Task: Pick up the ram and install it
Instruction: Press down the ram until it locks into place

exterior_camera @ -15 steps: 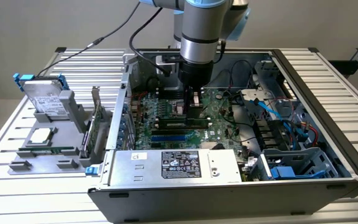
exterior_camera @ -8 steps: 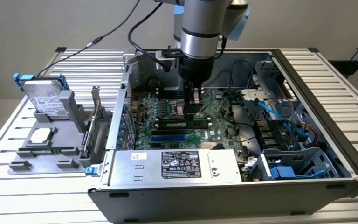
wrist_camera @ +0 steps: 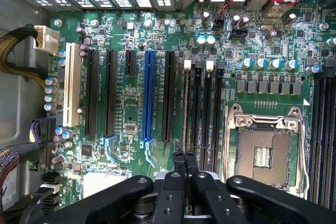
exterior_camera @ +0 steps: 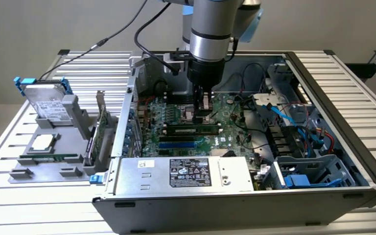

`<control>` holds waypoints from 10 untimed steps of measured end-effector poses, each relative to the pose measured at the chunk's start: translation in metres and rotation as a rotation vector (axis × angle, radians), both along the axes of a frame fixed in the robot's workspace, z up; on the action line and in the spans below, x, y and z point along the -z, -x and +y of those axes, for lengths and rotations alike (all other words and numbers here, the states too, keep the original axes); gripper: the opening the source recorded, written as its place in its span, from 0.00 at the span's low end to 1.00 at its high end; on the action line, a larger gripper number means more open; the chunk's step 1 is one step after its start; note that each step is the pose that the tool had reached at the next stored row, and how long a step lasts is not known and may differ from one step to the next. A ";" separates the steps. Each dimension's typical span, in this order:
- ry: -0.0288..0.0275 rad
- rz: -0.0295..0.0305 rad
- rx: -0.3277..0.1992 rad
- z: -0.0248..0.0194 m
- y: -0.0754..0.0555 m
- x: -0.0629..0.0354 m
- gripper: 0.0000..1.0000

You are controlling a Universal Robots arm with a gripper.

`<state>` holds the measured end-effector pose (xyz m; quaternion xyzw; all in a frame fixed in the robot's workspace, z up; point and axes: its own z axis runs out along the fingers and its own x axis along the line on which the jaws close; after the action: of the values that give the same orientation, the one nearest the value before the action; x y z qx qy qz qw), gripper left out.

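Note:
The ram is a thin green stick with black chips, standing on edge in a motherboard slot inside the open computer case. In the wrist view the ram shows edge-on, beside the other black memory slots. My gripper hangs straight down over the motherboard, close behind the ram. Its black fingertips are pressed together in line with the ram's top edge, so my gripper is shut with nothing between them. I cannot tell whether the tips touch the ram.
The open CPU socket lies beside the memory slots. A blue expansion slot and black ones sit on the other side. The power supply fills the left half of the case front. Left of the case, a grey fixture holds a hard drive and a bracketed green card.

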<state>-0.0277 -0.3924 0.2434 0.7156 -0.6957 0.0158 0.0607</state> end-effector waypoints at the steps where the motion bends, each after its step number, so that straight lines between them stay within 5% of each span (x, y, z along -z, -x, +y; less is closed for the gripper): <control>1: 0.0000 0.0000 0.000 0.0000 0.000 0.0000 0.10; 10: 0.0000 0.0000 0.000 0.0000 0.000 0.0000 0.10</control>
<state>-0.0277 -0.3924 0.2433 0.7156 -0.6957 0.0158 0.0607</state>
